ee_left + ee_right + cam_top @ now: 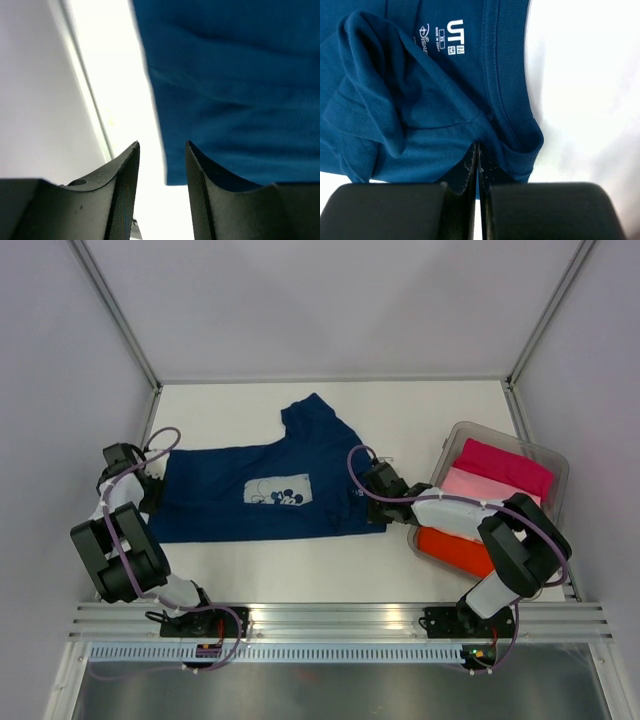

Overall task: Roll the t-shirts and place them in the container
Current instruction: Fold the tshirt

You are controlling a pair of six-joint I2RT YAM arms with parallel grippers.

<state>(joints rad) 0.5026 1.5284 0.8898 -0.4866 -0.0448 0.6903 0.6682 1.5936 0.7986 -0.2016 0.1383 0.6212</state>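
The navy t-shirt [215, 502] is lying spread out flat across the middle of the white worktop [420, 410]. Its small white print [278, 490] is facing up, its hem is pointing toward the left arm and its neck toward the right arm. One sleeve [310, 420] is sticking out toward the far side of the worktop.

The left pincer [162, 143] is hovering low at the hem end with its fingers spread. Bare worktop is showing in the gap between them, and the edge of the blue cloth is lying just ahead. Nothing is sitting between the fingers.

The right pincer [477, 150] is sitting at the neck end with its fingers pressed together. The ribbed collar [507, 75] is puckering toward the fingertips, so they seem to be pinching a fold of it, though the tips are hiding the exact point of contact. The printed neck label [442, 40] is showing just beyond, inside the neck opening.

On the right side of the worktop, a clear plastic bin [458, 427] is holding folded tees. A magenta tee [505, 465] is lying farthest from the arms, a pale pink tee [480, 488] is lying beside it, and an orange-red tee [455, 548] is lying nearest the arms. The right forearm is crossing over the bin and covering part of its contents.
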